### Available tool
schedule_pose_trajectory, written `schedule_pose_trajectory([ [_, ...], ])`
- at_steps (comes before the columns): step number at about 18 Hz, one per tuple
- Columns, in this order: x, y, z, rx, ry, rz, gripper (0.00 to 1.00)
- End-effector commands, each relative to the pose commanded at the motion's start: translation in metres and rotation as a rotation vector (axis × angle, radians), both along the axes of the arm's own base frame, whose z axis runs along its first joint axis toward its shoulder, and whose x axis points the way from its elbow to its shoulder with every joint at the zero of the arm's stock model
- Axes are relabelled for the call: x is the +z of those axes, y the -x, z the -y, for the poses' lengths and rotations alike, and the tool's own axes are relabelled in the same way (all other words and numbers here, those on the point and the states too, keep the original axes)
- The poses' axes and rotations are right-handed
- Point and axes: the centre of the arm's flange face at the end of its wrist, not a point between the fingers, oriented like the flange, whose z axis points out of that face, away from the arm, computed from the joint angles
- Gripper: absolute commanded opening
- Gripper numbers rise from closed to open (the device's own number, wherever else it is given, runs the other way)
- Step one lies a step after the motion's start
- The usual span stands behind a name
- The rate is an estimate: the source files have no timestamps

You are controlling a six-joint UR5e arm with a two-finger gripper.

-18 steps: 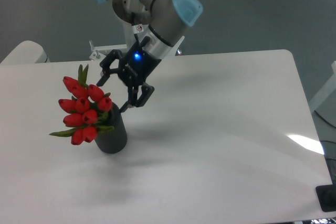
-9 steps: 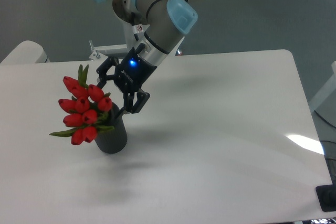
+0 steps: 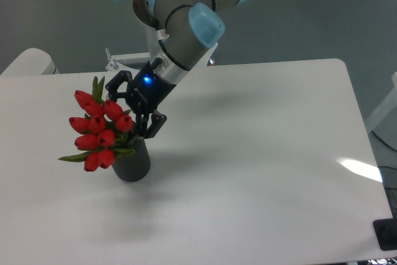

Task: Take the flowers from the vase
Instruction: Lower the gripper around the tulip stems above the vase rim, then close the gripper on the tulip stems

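1. Red buds come first as you scan from the left of the frame: the flowers (image 3: 98, 130) fan out in the left-centre, a tight bunch of tulips with green leaves (image 3: 74, 157) poking out low and left. The bunch leans up and to the left, away from the arm.

2. Just below and right of the buds stands the vase (image 3: 132, 161), a dark ribbed cylinder on the white table (image 3: 260, 172). The stems run from its mouth up-left into the bunch, so the long axis you care about slants that way.

3. Next comes the gripper (image 3: 131, 107), right beside the upper right edge of the bunch and above the vase mouth. Its black fingers (image 3: 151, 123) are spread apart and hold nothing. One finger sits near the topmost buds, the other close to the vase rim.

4. The flowers lie left and slightly below the fingers. You would judge the closing line should cross the stems just above the rim; whether the stems already sit between the fingers cannot be told from here.
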Motion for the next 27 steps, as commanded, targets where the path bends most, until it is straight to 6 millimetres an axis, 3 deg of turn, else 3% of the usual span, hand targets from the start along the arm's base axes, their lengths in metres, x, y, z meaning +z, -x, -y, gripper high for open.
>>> schedule_pose_trajectory([
  [19, -0.0063, -0.0028, -0.0080, -0.004, -0.008, 0.038, 0.99],
  [23, -0.0047, -0.0027, -0.0081, -0.004, -0.011, 0.034, 0.81],
  [27, -0.0027, -0.0029, -0.0082, -0.007, -0.026, 0.042, 0.70],
])
